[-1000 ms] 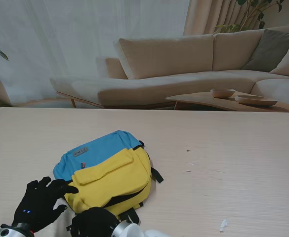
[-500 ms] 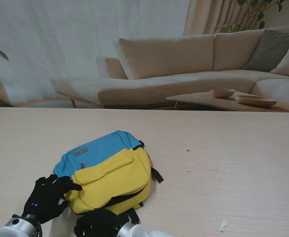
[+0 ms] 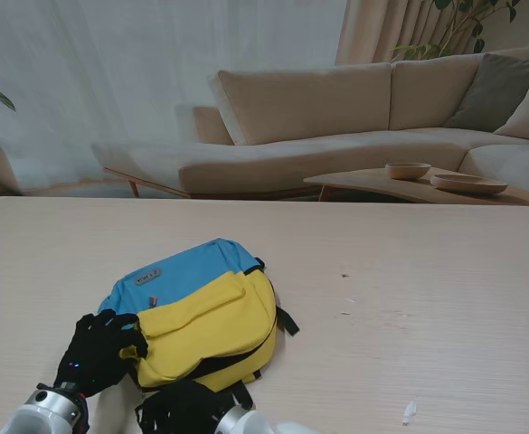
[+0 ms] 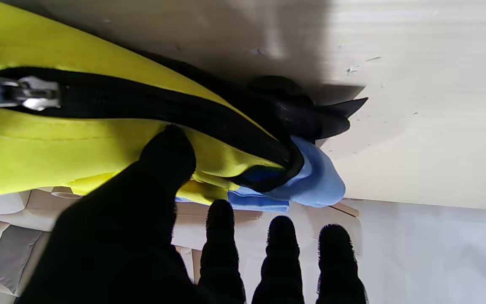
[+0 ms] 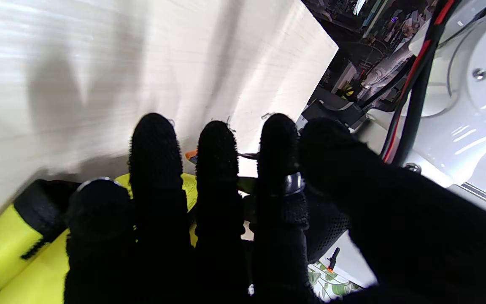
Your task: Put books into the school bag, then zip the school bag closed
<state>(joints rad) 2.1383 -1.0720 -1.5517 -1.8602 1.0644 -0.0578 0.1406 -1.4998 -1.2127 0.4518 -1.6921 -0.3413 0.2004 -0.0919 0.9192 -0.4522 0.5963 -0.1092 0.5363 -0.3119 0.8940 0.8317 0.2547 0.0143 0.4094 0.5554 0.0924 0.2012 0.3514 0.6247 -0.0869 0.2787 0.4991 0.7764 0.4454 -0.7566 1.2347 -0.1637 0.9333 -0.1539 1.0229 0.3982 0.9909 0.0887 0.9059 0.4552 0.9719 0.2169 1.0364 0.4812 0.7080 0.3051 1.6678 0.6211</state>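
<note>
The blue and yellow school bag (image 3: 201,307) lies flat on the table's near left part. No books show in any view. My left hand (image 3: 97,351) rests against the bag's left near corner, fingers spread. In the left wrist view its thumb (image 4: 167,156) presses the yellow fabric (image 4: 36,139) beside the black zip, whose metal slider (image 4: 36,93) is a little way along. My right hand (image 3: 178,411) sits at the bag's near edge, mostly cut off by the frame. In the right wrist view its fingers (image 5: 217,190) lie close together over yellow fabric (image 5: 19,270); what they hold is hidden.
A black strap (image 3: 287,321) sticks out at the bag's right side. A small white scrap (image 3: 409,411) lies on the pale wooden table (image 3: 409,271) near the front right. Beyond the table stand a beige sofa (image 3: 336,117) and a low table with bowls (image 3: 409,172).
My left hand has slid right and away from me, a little further onto the bag's corner. The right hand has shifted slightly; the bag stays put.
</note>
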